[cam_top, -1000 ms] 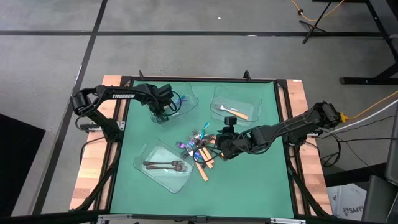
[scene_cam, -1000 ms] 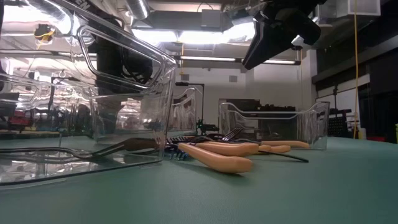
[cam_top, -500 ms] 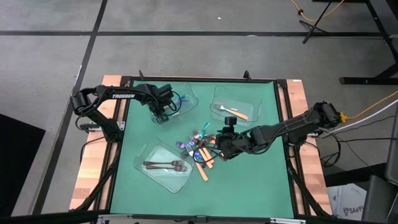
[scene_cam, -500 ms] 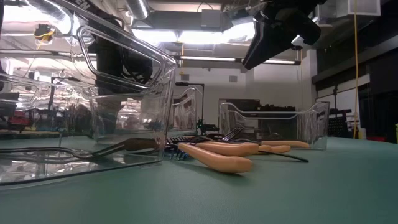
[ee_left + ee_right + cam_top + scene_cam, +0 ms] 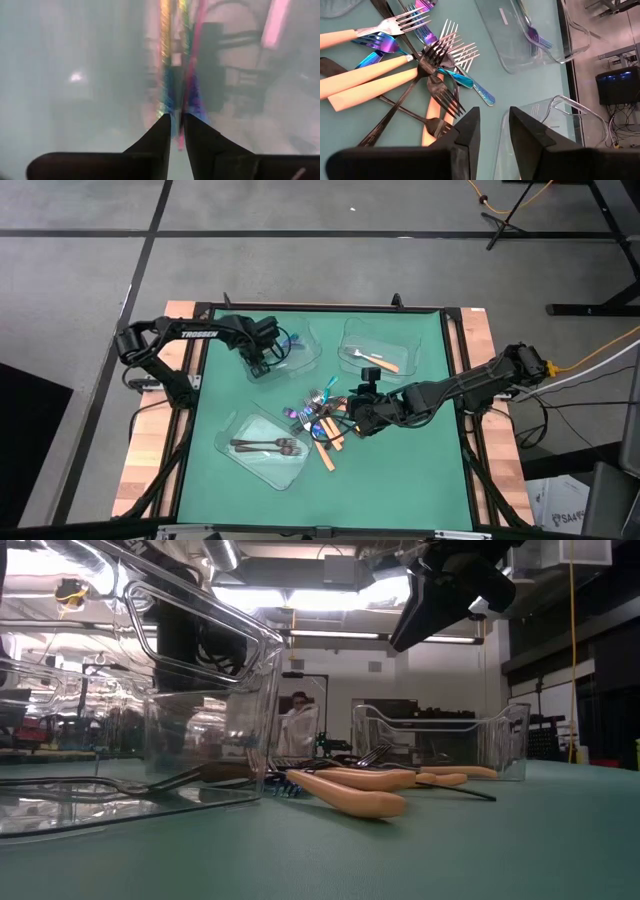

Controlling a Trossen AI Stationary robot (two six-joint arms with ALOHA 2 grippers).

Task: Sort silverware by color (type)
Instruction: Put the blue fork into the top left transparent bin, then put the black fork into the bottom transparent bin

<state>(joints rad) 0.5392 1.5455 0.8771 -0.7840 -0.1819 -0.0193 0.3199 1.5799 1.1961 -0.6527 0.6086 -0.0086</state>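
Observation:
The unsorted silverware (image 5: 320,420) lies in a heap mid-table: orange-handled, iridescent and dark forks crossing each other (image 5: 420,60). My right gripper (image 5: 495,117) hovers open just right of the heap, above the mat. My left gripper (image 5: 262,362) points down into the far-left clear tray (image 5: 305,352), where iridescent pieces (image 5: 287,340) lie. In the left wrist view its fingertips (image 5: 177,125) stand a narrow gap apart, and a blurred iridescent piece (image 5: 175,75) runs in line with that gap. My left gripper has the iridescent piece (image 5: 179,142) showing in the narrow gap between its fingers, which point down into the tray. The view is blurred, so I cannot tell whether either finger touches the piece.
A far-right clear tray (image 5: 350,330) holds an orange-handled fork (image 5: 378,361). A near-left clear tray (image 5: 232,432) holds dark forks (image 5: 265,445). Bare green mat lies along the near edge and right side. A person (image 5: 297,715) stands in the room behind the table.
My right arm has stayed where it was; my left gripper has shifted slightly sideways. A person has come into sight in the room behind the table.

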